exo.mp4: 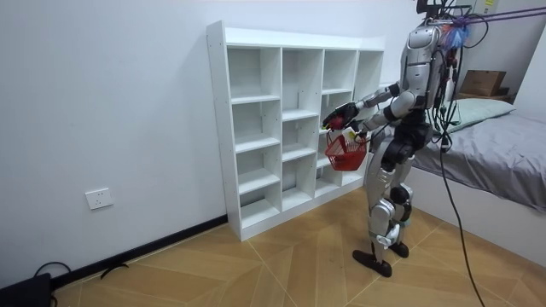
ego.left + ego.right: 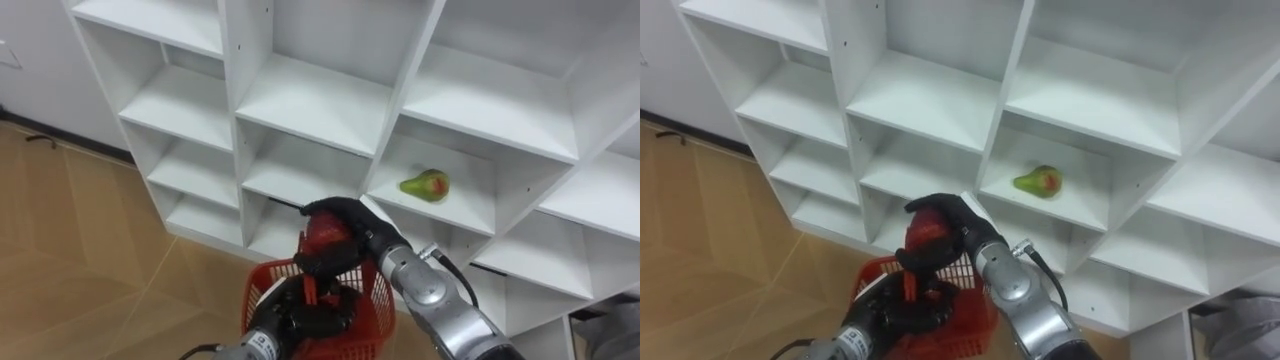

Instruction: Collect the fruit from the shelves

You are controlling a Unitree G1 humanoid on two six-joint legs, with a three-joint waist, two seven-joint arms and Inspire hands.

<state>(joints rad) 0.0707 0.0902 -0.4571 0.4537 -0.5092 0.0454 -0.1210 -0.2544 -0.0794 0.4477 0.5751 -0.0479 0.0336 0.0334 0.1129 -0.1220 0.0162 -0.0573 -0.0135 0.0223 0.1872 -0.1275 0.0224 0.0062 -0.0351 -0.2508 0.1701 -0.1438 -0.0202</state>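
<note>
Above the red basket (image 2: 377, 300), the right hand (image 2: 345, 225) has a red fruit (image 2: 322, 240) in its fingers, not yet dropped in; the left hand (image 2: 300, 318) is clenched on the basket's handle. One green fruit (image 2: 426, 185) (blushed red) waits uncollected on a closet (image 2: 300, 100) shelf, just right of centre.

Pear (image 2: 425, 185) bay front open; dividers (image 2: 398, 120) L/R; basket (image 2: 368, 318) blocks bays below.

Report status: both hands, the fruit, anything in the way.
Right hand opening around red fruit, above red basket. Left hand shut on its handle. Green fruit lies in shelf compartment, nothing blocking it.
</note>
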